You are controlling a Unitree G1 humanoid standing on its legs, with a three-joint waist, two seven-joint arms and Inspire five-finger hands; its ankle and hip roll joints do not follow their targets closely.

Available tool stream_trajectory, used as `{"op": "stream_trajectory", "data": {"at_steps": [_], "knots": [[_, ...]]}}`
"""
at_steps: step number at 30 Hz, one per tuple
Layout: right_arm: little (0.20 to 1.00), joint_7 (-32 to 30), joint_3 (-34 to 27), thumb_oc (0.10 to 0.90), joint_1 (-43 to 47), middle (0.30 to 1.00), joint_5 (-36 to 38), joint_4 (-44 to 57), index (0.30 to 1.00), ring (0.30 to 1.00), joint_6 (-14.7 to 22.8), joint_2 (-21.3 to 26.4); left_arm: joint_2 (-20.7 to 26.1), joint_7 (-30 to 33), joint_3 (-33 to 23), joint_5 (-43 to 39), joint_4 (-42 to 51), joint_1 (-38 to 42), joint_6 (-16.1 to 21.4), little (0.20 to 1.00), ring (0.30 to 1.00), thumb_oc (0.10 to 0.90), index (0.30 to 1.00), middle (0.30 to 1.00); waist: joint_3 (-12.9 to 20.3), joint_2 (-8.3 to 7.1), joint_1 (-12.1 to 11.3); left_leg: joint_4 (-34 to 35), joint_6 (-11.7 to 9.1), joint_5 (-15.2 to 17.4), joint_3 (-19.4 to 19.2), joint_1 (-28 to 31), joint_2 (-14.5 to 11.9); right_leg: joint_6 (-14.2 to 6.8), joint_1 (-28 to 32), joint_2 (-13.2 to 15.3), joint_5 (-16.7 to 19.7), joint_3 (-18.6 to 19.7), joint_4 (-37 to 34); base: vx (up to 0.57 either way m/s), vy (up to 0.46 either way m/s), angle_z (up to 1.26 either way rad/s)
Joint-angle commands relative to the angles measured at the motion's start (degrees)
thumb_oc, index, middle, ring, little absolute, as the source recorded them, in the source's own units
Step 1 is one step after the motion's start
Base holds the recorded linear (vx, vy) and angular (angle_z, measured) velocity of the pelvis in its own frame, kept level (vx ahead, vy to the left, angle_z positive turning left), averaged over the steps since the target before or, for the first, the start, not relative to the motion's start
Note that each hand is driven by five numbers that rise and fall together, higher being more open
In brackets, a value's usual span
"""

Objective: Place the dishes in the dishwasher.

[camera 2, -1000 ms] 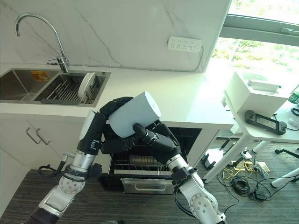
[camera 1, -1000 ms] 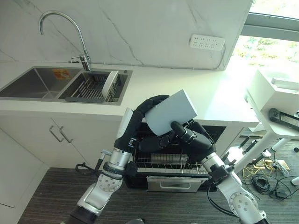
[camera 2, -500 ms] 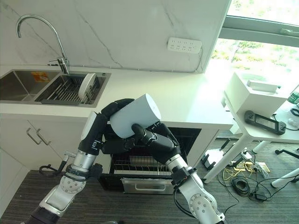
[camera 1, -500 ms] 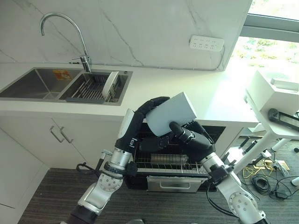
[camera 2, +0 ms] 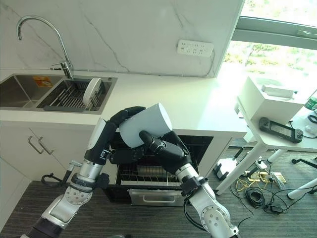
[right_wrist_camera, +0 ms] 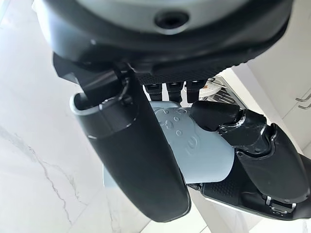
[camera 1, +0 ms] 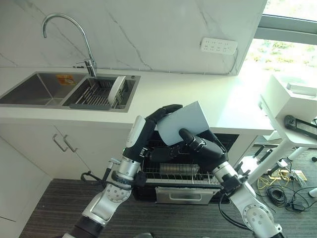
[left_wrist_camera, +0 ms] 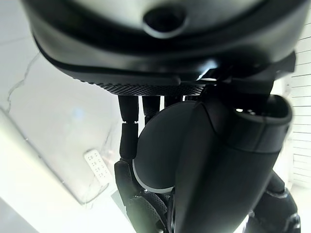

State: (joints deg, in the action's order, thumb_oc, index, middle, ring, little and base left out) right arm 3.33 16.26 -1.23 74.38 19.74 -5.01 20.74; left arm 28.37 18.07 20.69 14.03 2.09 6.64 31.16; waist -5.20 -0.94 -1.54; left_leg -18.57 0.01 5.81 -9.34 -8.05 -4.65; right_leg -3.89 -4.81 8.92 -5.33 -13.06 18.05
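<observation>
Cup: pale blue-grey cup [camera 1: 182,122], tilted, held in the air by the left hand, above the open dishwasher [camera 1: 181,171] and in front of the table [camera 1: 208,106] edge.
Left hand: left hand [camera 1: 159,116] curls its fingers over the cup's upper side; thumb below.
Right hand: right hand [camera 1: 200,146] is spread open around the cup, not yet closed on it, thumb along its near wall.
Handling: judged light, rigid, smooth-walled and breakable; likely to slip if held by fingertips alone. Best taken round the wall, fingers opposite thumb, as now.
Dishwasher: wire rack [camera 2: 148,173] pulled out below the cup.
Plate: white plate [camera 1: 116,88] stands on edge in the sink rack [camera 1: 96,94], well apart from the hands.
Eye views: show the cup relative to dishwasher and sink.
Left wrist view: shows the cup's [left_wrist_camera: 160,150] rounded end between fingers and thumb.
Right wrist view: shows water drops on the cup's [right_wrist_camera: 194,145] wall, and the left hand's [right_wrist_camera: 252,145] fingers on it.
</observation>
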Motion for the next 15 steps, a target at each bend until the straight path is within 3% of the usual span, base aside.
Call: {"op": "stream_trajectory", "data": {"at_steps": [1,15], "knots": [[0.9,1.69,-4.7,0.8,15.28,0.9,3.88,9.58,0.9,0.9,7.89,-5.4,1.86,-1.45,8.15,6.51,1.88,5.12,5.49,0.3,0.3,0.4,0.3,0.3,1.33,-0.22,1.05,1.38,-1.7,10.91,0.86,5.49,-1.99,-3.77,1.62,0.62,-6.18,-0.25,-0.86,0.0,0.0,0.0],[0.9,-2.19,-4.51,0.8,16.34,0.9,6.55,10.74,0.9,0.9,11.48,-7.23,2.38,1.83,10.23,11.4,1.54,7.03,5.72,0.3,0.3,0.4,0.3,0.3,1.52,0.28,1.56,1.38,-1.64,11.01,0.33,5.59,-2.07,-3.69,1.51,0.59,-6.29,0.08,-0.86,0.0,0.0,0.0]]}}
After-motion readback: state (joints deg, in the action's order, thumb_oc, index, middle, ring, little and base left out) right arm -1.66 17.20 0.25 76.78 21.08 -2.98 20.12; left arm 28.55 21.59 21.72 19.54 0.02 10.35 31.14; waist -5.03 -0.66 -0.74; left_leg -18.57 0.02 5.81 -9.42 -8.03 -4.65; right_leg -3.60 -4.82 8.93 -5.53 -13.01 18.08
